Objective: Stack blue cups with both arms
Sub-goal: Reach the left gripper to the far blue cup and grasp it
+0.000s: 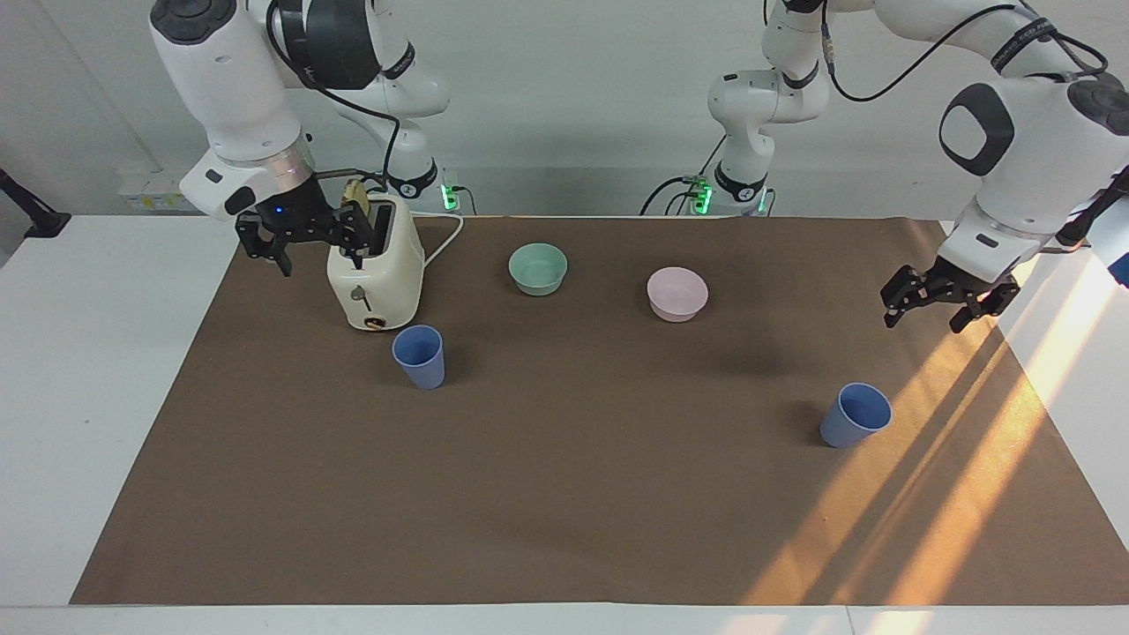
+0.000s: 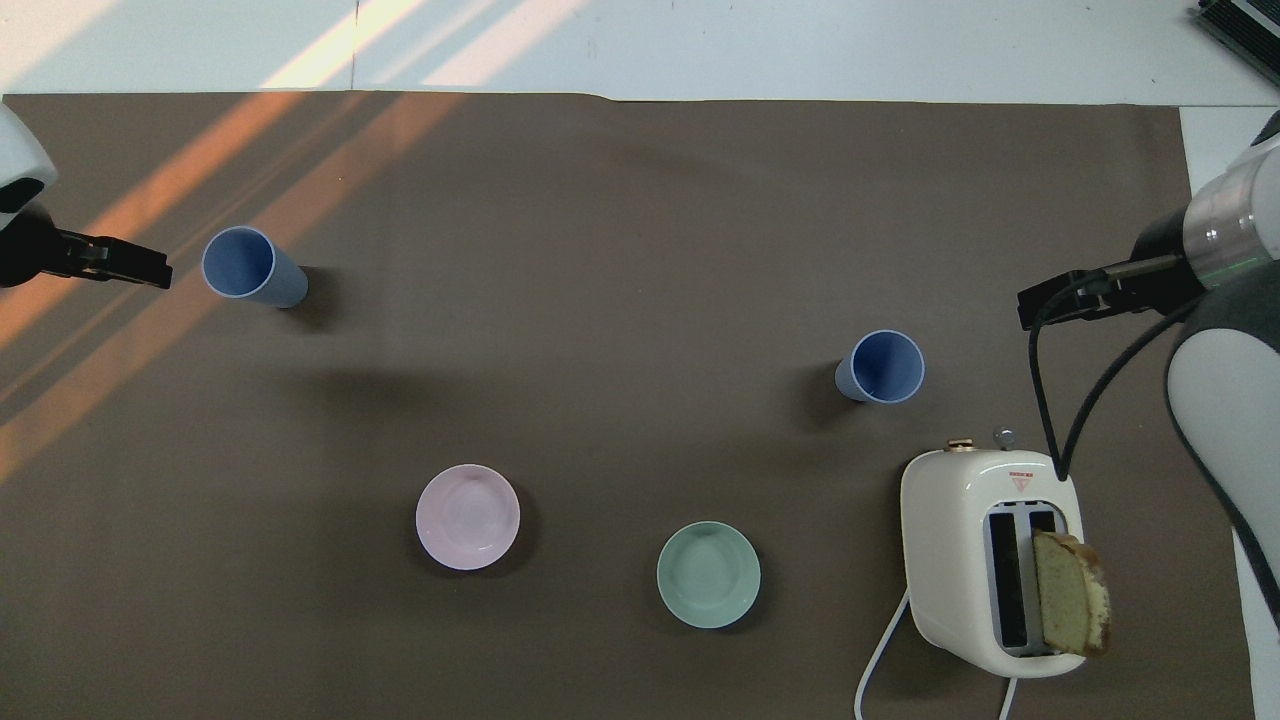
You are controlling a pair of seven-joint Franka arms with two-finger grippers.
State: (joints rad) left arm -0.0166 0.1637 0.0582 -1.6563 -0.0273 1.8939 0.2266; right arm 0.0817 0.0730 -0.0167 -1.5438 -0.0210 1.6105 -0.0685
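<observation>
We see two blue cups standing upright and well apart on the brown mat (image 1: 564, 511) that covers the table (image 1: 88, 353). The first blue cup (image 1: 419, 355) stands toward the right arm's end, just beside the cream toaster (image 1: 375, 278) and farther from the robots than it. In the overhead view this cup (image 2: 881, 366) lies at about eleven o'clock from the toaster (image 2: 965, 560), which has a slice of bread (image 2: 1070, 605) in one slot. The second blue cup (image 1: 856, 414) stands toward the left arm's end, in the overhead view (image 2: 250, 268) at about ten o'clock from the pink bowl (image 2: 468, 517).

The left tool (image 1: 937, 304) hangs over the mat with its fingers apart and empty, at about one o'clock from the second cup in the facing view, not touching it. The right tool (image 1: 304, 238) waits with fingers apart beside the toaster's top. A mint-green bowl (image 1: 538, 268) sits between the toaster and the pink bowl (image 1: 677, 294).
</observation>
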